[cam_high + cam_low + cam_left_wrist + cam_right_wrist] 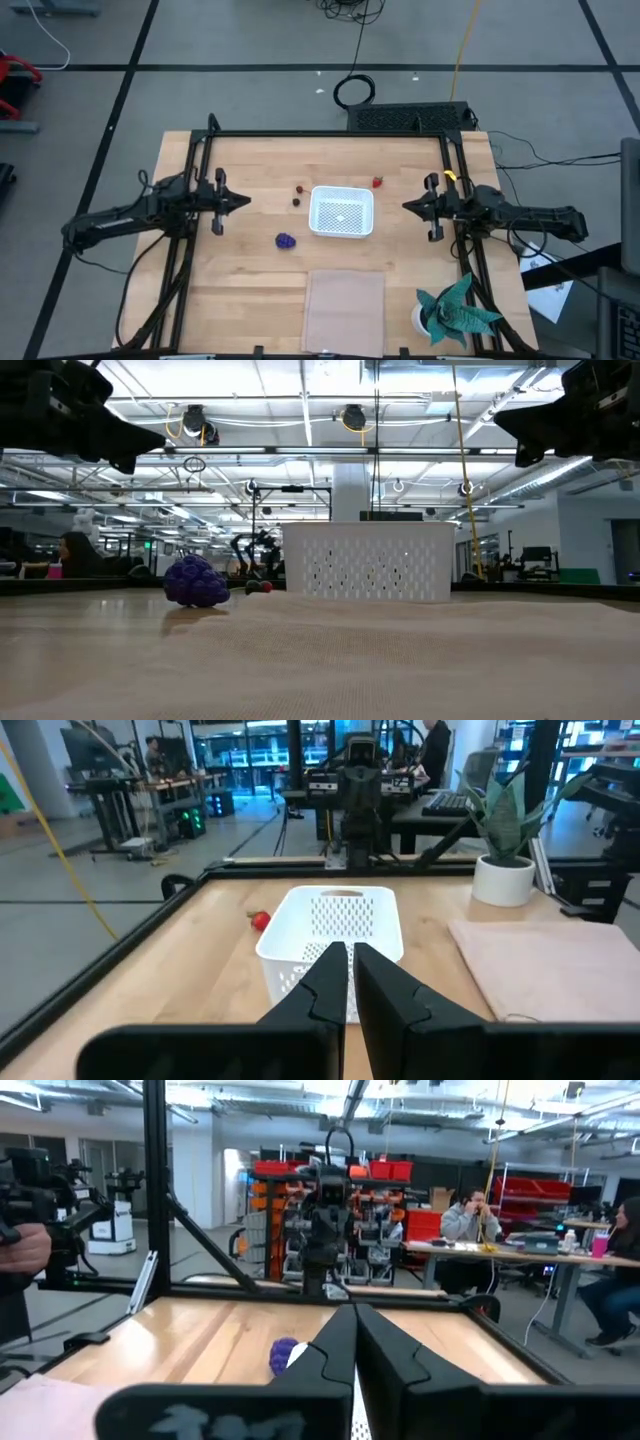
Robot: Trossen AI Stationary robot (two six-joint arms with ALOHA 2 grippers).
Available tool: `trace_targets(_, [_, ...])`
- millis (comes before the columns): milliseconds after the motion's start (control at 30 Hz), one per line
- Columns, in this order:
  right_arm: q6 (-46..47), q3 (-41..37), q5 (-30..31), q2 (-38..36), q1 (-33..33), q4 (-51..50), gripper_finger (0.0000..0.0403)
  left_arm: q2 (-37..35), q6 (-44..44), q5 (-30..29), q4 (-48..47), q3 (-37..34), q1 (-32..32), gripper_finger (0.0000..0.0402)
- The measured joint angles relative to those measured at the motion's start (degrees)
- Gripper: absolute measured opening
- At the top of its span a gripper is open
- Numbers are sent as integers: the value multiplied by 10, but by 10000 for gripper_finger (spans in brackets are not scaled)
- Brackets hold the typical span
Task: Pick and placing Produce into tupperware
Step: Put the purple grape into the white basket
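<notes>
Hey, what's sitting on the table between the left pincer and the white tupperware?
In the high view, two small berries lie between the left pincer and the tupperware, close to the container; otherwise bare wood.

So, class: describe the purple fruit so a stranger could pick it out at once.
Start at the white tupperware mid-table. Toward the left arm's side and a bit nearer the front edge, beside the pale cloth's corner, lies the purple bunch. It is lumpy and bigger than the two small berries.

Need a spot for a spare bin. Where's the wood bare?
Bare: the strip behind the white mesh container, and the front-left corner beside the pale cloth. Crowded: left of the container, with the purple lumpy bunch and two small berries.
</notes>
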Motion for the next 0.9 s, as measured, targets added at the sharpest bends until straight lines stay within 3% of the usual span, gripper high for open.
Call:
trace_targets(300, [23,14,-5,0,0,-17,0,93,10,4,75,0,-14,26])
trace_targets(467, [28,24,-52,0,0,-42,0,96,30,-10,86,0,-58,26])
trace_targets(700, [38,25,-54,0,0,-42,0,96,31,-94,85,0,-143,26])
trace_targets(900, [43,25,-58,0,0,-41,0,107,47,-101,86,0,-161,26])
